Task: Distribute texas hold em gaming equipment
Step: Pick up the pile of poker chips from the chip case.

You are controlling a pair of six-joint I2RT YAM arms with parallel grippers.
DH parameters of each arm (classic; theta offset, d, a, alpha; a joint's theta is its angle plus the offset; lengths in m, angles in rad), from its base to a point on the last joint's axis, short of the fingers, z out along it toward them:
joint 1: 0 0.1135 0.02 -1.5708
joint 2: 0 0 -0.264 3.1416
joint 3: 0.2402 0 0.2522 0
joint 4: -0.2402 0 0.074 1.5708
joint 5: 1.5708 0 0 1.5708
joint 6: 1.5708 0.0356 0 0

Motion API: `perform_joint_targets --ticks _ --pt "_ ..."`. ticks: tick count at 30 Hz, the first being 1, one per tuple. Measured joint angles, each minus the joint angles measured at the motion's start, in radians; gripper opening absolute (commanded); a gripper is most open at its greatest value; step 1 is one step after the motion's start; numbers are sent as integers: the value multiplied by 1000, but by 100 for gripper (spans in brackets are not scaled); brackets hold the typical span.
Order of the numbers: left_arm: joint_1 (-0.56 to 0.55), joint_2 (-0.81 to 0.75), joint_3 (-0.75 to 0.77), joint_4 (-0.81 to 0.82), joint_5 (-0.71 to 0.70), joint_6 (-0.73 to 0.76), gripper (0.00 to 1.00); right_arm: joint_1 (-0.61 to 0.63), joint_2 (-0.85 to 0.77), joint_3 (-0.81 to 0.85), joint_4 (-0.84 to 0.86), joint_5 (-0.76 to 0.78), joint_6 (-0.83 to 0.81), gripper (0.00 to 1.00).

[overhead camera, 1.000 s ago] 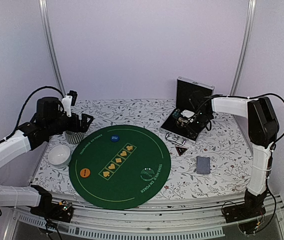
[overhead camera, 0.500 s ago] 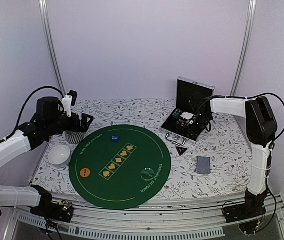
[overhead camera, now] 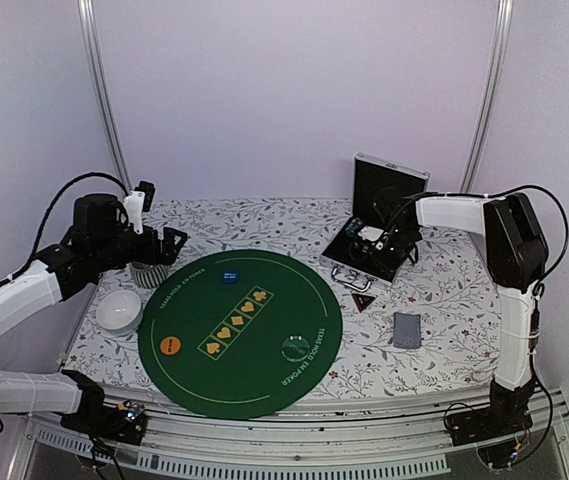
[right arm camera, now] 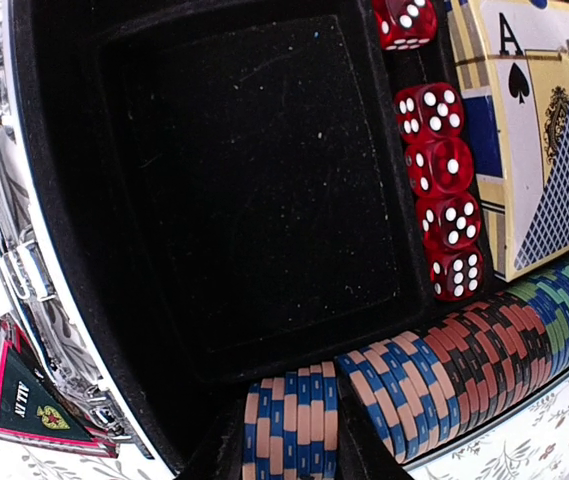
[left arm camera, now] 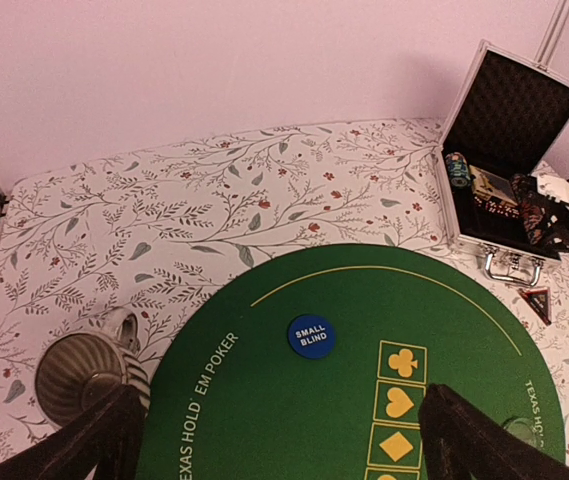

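Note:
My right gripper [right arm camera: 290,455] is down in the open chip case [overhead camera: 372,243], shut on a short stack of blue-and-tan poker chips [right arm camera: 290,415]. A longer row of multicoloured chips [right arm camera: 474,350] lies beside it. On the green mat [overhead camera: 254,375] lie a blue "small blind" disc [left arm camera: 311,336], an orange disc [overhead camera: 169,346] and a whitish disc [overhead camera: 294,348]. The dark red-edged triangle [overhead camera: 363,301] and the grey-blue card deck [overhead camera: 407,329] lie on the tablecloth right of the mat. My left gripper [left arm camera: 279,425] is open and empty, held above the mat's far left edge.
A striped cup [left arm camera: 84,375] and a white bowl [overhead camera: 119,310] stand left of the mat. The case holds red dice [right arm camera: 434,150] and a card box showing an ace of spades [right arm camera: 534,130]; its lid [overhead camera: 386,190] stands upright behind.
My right gripper has closed further in the case. The left arm has not moved.

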Motion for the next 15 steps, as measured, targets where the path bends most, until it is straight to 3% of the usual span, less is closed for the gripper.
perform_joint_targets --ticks 5,9,15 --pt "0 0 0 0 0 0 98 0 0 0 0 8 1 27" --pt "0 0 0 0 0 0 98 0 0 0 -1 9 2 3" --pt "0 0 0 0 0 0 98 0 0 14 -18 11 22 2"
